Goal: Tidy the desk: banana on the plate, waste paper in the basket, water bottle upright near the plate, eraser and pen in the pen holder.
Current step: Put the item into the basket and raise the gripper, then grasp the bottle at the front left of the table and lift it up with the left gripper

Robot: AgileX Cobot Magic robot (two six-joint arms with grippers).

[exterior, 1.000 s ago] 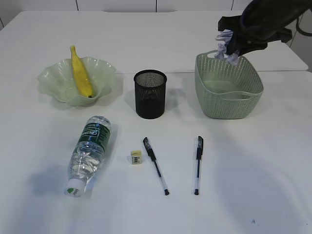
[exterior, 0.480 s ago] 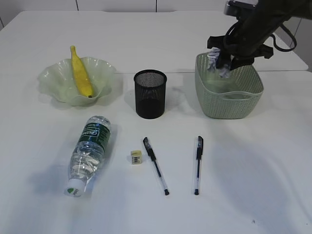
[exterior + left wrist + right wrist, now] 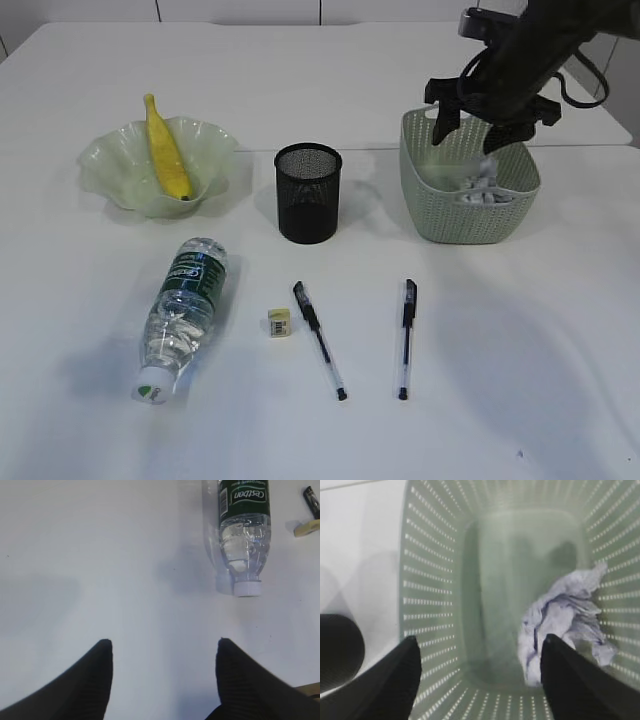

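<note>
The waste paper [image 3: 565,615] lies inside the basket [image 3: 430,200], against its right wall in the right wrist view, so judge that step complete. The banana [image 3: 167,150] lies on the plate [image 3: 105,165]. Your next candidate is the water bottle [image 3: 185,315], lying on its side on the desk [image 3: 520,380], well apart from the plate. In the exterior view its long axis runs from upper right to lower left, white cap toward the camera. In the left wrist view the bottle [image 3: 244,530] sits ahead and to the right of the left gripper [image 3: 162,647], cap end nearest the fingers, so the left arm is the nearer one. The left gripper is spread wide and holds nothing, with only bare desk between its fingers. The right gripper [image 3: 480,645] hangs over the basket, jaws released and apart, touching neither paper nor basket wall. The eraser [image 3: 279,321] and 2 pens [image 3: 320,340] lie in front of the pen holder [image 3: 308,192], all outside it.
</note>
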